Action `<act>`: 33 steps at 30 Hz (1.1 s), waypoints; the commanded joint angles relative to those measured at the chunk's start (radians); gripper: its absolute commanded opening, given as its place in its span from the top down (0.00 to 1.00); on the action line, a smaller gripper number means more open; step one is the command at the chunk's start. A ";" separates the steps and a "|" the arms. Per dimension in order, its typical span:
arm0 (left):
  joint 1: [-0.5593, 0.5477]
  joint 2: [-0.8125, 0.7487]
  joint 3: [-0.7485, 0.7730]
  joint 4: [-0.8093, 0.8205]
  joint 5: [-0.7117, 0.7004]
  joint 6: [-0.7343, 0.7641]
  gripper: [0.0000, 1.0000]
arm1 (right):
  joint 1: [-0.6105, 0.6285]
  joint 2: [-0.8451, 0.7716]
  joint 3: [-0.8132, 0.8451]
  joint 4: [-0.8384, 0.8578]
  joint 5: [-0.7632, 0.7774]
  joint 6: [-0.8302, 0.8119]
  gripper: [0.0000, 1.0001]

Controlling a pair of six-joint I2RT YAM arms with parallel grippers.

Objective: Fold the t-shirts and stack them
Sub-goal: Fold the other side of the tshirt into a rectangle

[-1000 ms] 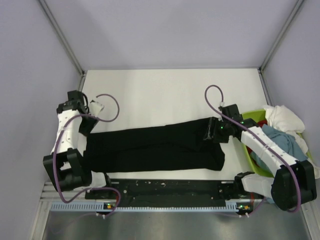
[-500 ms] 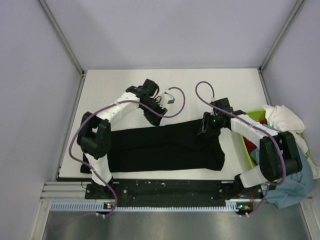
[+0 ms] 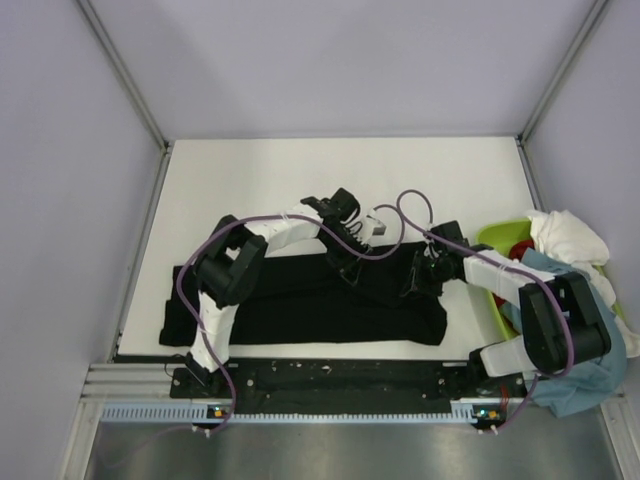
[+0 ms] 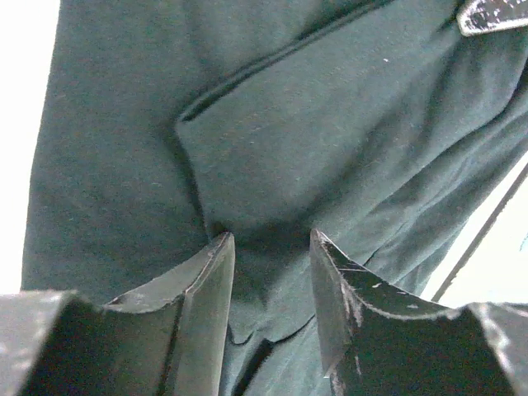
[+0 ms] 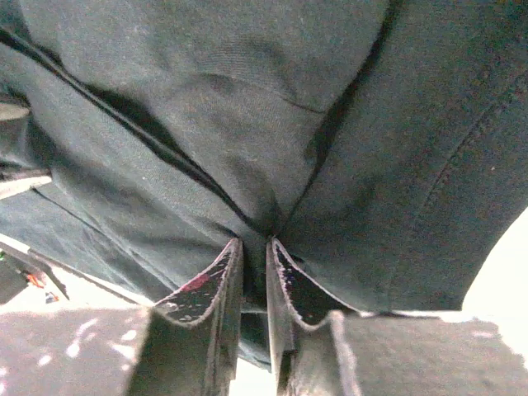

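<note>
The black t-shirt lies folded into a long band across the near part of the white table. My left gripper reaches over to the band's far edge near its middle. In the left wrist view it is open, its fingers down on the black cloth with cloth between them. My right gripper is at the band's right end. In the right wrist view it is shut on a pinched fold of the black t-shirt.
A lime-green basket stands at the table's right edge. It holds a white shirt, a teal-blue shirt that hangs over its near side, and a bit of red cloth. Purple cables loop above both wrists.
My left arm has swung from the table's left edge across to the middle of the black t-shirt. My right gripper has shifted slightly nearer, and closed on the shirt's right end.
</note>
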 commanded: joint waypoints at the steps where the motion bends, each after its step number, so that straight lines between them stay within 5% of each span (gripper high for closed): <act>1: 0.008 -0.020 -0.018 0.015 -0.020 0.006 0.56 | -0.003 -0.083 -0.028 -0.016 -0.039 0.020 0.93; 5: 0.006 -0.049 -0.009 -0.029 0.036 0.050 0.84 | -0.003 -0.129 -0.014 -0.065 -0.036 0.019 1.00; 9: 0.006 -0.072 -0.012 -0.092 0.084 0.113 1.00 | -0.003 -0.149 0.021 -0.126 -0.006 -0.013 0.99; 16: 0.006 -0.158 -0.035 -0.150 0.171 0.181 1.00 | -0.003 -0.170 0.055 -0.200 -0.025 -0.046 0.97; 27: 0.006 -0.168 -0.113 -0.140 0.181 0.252 1.00 | 0.001 -0.158 0.030 -0.240 -0.157 -0.076 0.75; 33: 0.005 -0.180 -0.114 -0.054 0.061 0.229 0.77 | 0.000 -0.212 0.148 -0.398 -0.017 -0.113 0.51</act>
